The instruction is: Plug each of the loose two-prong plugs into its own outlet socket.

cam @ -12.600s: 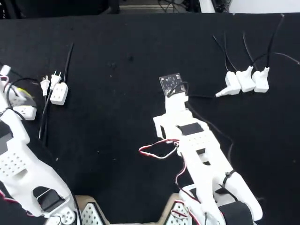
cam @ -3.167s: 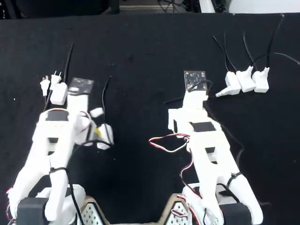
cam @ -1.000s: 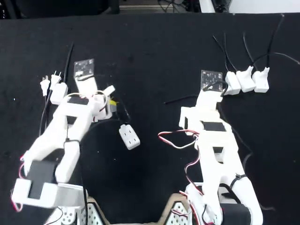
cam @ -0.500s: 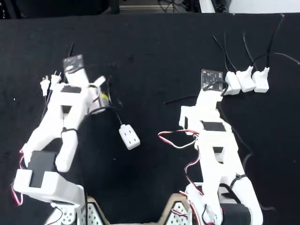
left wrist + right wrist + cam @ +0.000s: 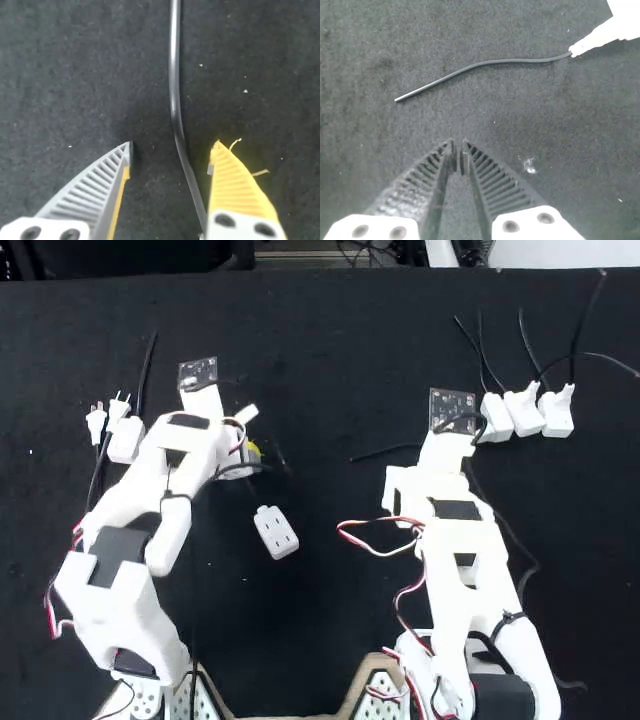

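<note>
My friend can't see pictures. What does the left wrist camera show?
The left arm's jaws stand open, one grey and one yellow, with a thin black cable running between them on the black table.

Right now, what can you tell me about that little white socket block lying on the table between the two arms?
The outlet socket is a small white block, plastic by its look, with rounded corners. It lies flat on the black table, turned at a slant, with dark slots facing up and no plug in them. A thin black cable leaves its far end toward the left gripper, whose open fingers straddle what seems to be that same cable. Nothing else touches the socket.
</note>
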Controlling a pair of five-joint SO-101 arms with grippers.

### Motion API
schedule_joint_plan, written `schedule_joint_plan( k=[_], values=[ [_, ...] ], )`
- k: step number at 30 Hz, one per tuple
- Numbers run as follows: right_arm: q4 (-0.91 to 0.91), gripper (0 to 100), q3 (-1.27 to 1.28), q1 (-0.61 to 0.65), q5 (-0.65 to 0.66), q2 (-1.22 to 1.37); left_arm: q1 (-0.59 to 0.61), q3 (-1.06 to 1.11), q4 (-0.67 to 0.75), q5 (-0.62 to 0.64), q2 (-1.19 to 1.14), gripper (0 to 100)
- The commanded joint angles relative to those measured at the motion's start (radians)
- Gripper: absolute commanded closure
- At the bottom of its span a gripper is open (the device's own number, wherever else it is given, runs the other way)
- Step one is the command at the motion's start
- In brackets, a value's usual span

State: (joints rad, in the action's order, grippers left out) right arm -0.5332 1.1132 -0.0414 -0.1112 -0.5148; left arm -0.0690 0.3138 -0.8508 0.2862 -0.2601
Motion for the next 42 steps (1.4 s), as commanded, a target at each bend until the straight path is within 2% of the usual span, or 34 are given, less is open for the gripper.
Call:
schedule_joint_plan(
  k=[1, 4, 7, 16, 20, 26, 30, 37, 42],
  values=[
    [0.021, 98.4, -0.064, -0.015, -0.003, -0.035, 0.039, -0.108, -0.14, 0.012, -0.026, 75],
    [0.021, 98.4, -0.064, -0.015, -0.003, -0.035, 0.071, -0.142, -0.256, 0.012, -0.026, 79],
    [0.021, 98.4, -0.065, -0.015, -0.003, -0.035, 0.097, -0.122, -0.316, 0.012, -0.028, 80],
    [0.021, 98.4, -0.065, -0.015, -0.003, -0.033, 0.177, 0.027, -0.331, -0.003, 0.086, 80],
    [0.021, 98.4, -0.064, -0.015, -0.003, -0.033, 0.174, 0.119, -0.324, -0.095, 0.224, 80],
    [0.021, 98.4, -0.064, -0.015, -0.003, -0.033, 0.199, 0.214, -0.328, -0.358, 0.318, 80],
    [0.021, 98.4, -0.062, -0.015, -0.003, -0.033, 0.219, 0.216, -0.334, -0.488, 0.33, 80],
    [0.021, 98.4, -0.062, -0.015, -0.003, -0.033, 0.171, 0.216, -0.408, -0.597, 0.445, 80],
    [0.021, 98.4, -0.062, -0.015, -0.003, -0.033, 0.176, 0.223, -0.416, -0.609, 0.537, 80]
  ],
)
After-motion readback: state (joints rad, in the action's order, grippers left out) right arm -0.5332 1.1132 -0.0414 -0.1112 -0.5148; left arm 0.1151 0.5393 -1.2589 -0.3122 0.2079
